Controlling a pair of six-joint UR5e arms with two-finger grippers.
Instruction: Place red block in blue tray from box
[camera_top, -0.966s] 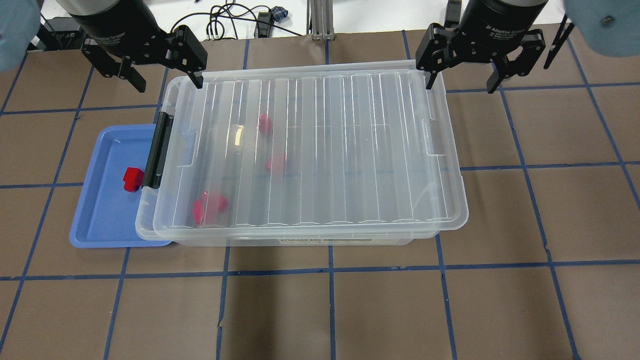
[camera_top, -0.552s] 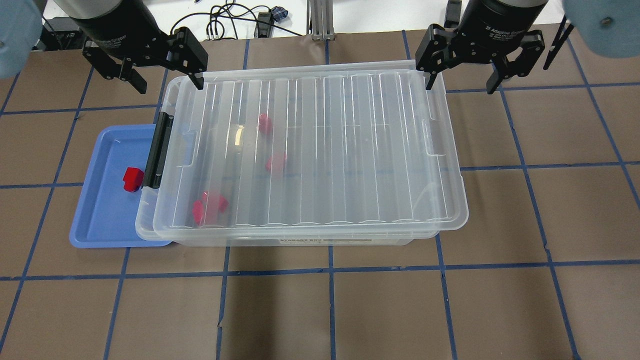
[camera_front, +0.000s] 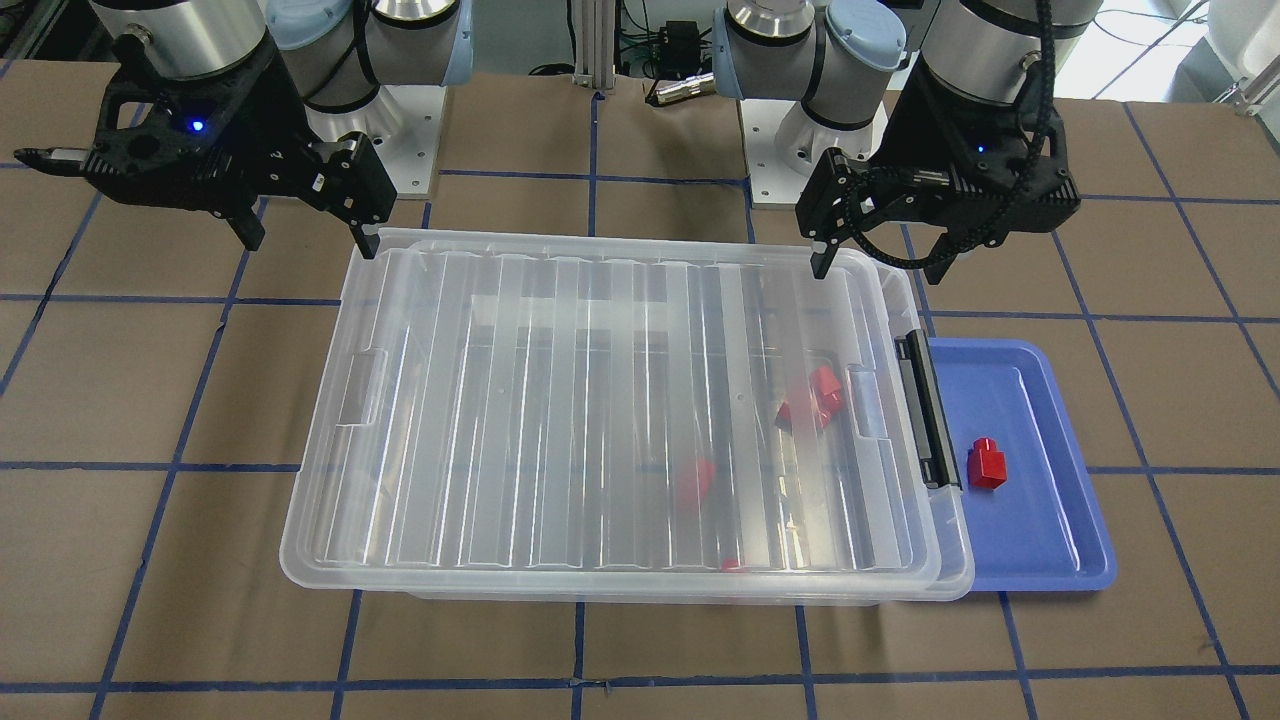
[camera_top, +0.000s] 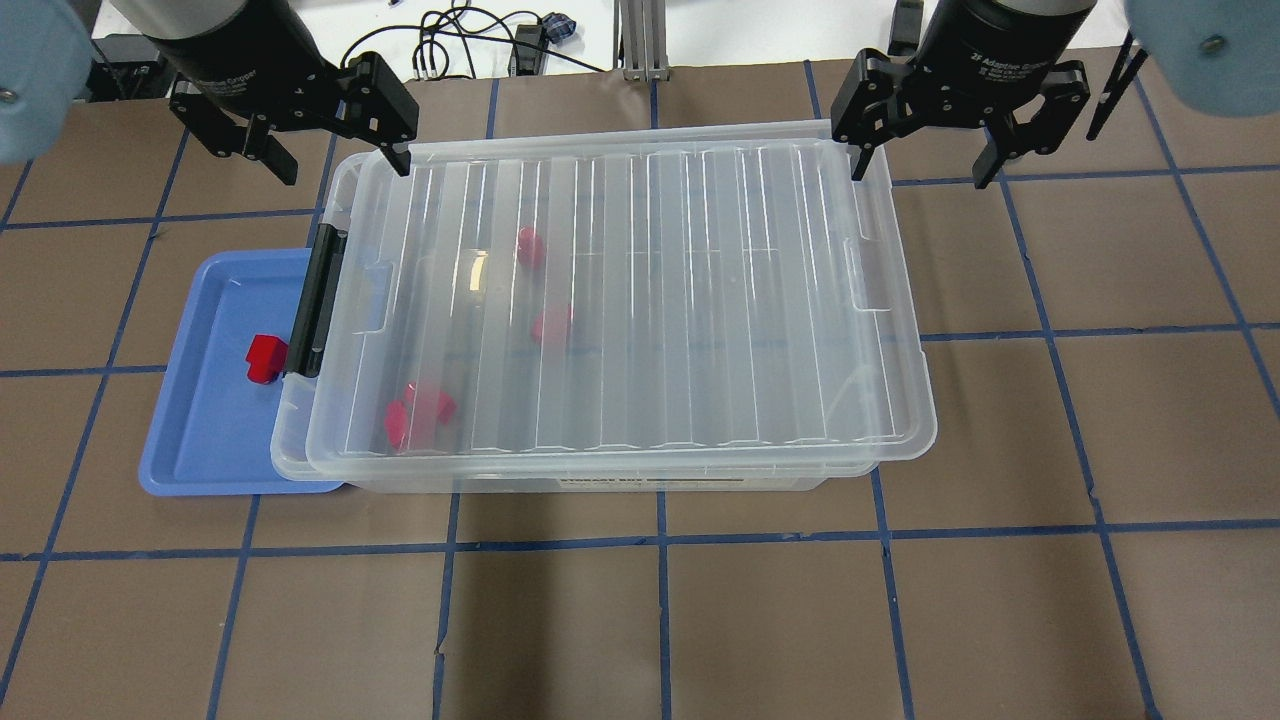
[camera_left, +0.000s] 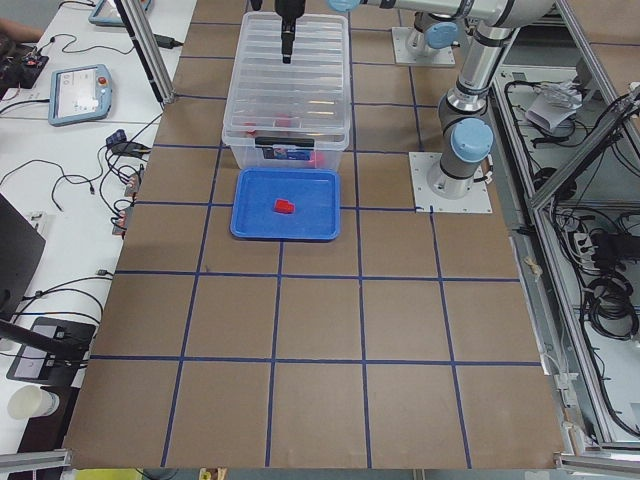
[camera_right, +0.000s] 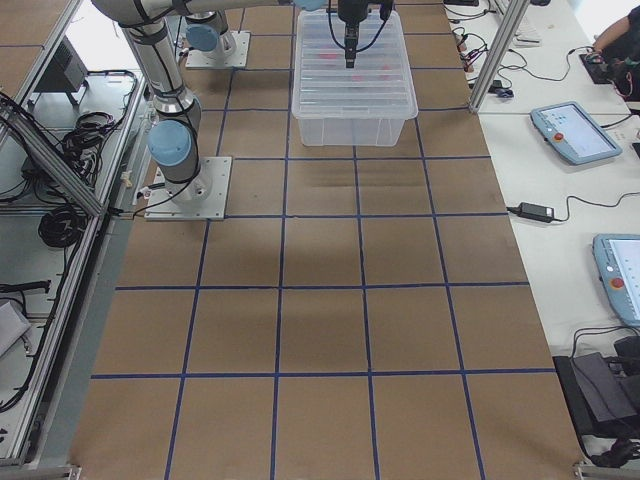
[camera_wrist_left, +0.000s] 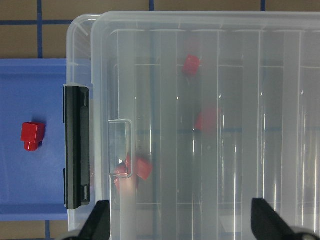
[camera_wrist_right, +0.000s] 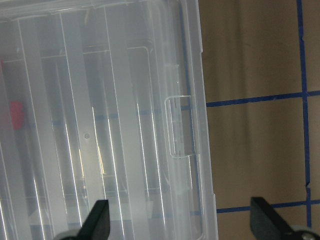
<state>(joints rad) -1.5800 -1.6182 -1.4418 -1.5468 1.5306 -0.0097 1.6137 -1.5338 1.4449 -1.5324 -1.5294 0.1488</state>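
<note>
**Block is in the tray, both grippers open and empty**

From my screen, not much is moving. The left gripper (camera_top: 343, 170) has slid a tiny bit over the last second, toward the far side and a little to the right. It hangs above the far left corner of the box (camera_top: 600, 482). Its two fingers are spread wide and there is nothing between them. The right gripper (camera_top: 921, 176) has hardly moved at all. It hangs above the far right corner, spread wide too, with nothing in it.

The red block (camera_top: 266, 358) lies in the blue tray (camera_top: 200, 420), at the left end of the box. It is just beside the black latch handle (camera_top: 316, 300), and I can't tell if they touch. Nothing is holding it.

To me that small slide looks like an arm backing off after its work. I think the job is done for this block.

Set beside the picture from a second ago, the rest is the same. The block is in the same spot in the tray. The tray and the box have not shifted on the table (camera_top: 700, 620). The clear lid (camera_top: 700, 300) lies on top of the box as it did then. Under it, the other red blocks (camera_top: 415, 412) sit where they were, a bit blurry through the plastic.
</note>
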